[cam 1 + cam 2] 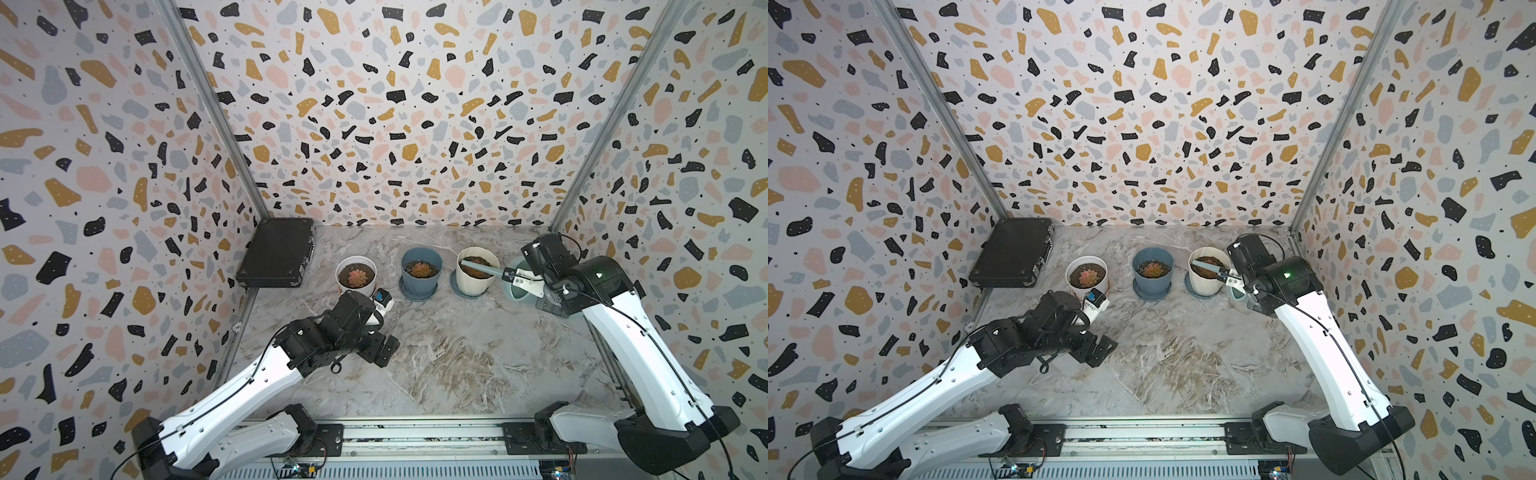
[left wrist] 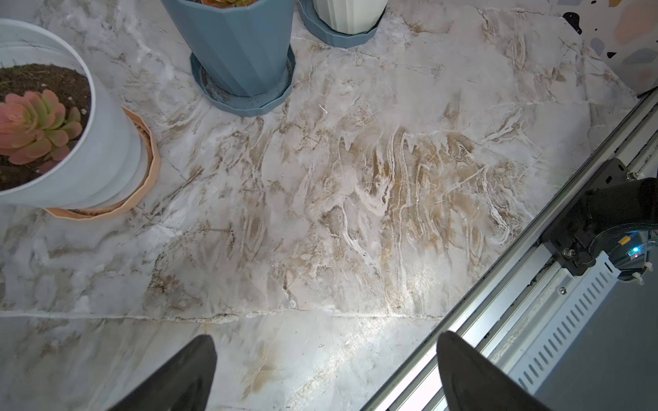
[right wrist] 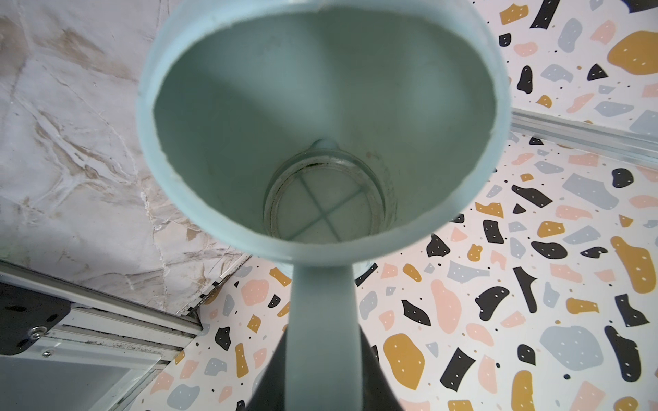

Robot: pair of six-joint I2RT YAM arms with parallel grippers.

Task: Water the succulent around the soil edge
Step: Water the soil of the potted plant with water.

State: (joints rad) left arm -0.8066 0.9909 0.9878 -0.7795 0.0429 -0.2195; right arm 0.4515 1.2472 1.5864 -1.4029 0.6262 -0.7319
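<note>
**Terrazzo walls, marble desk, pastel pots**

The walls (image 1: pixel 374 104) wear a white terrazzo print flecked with black, mustard, pink and grey-blue. The desk (image 1: pixel 457 353) is grey-white marble veined in brown. One white pot (image 1: pixel 356 286) stands on a peach saucer (image 2: pixel 149 163) and holds a pink-green succulent (image 1: pixel 356 276) in dark soil; a slate-blue pot (image 1: pixel 420 272) has a matching saucer; a cream pot (image 1: pixel 473 278) sits on a blue saucer. The watering can (image 3: pixel 320 106) is pale teal. The case (image 1: pixel 276 253) is black. The arms are white and black, with black fingers (image 2: pixel 185 373).
</note>
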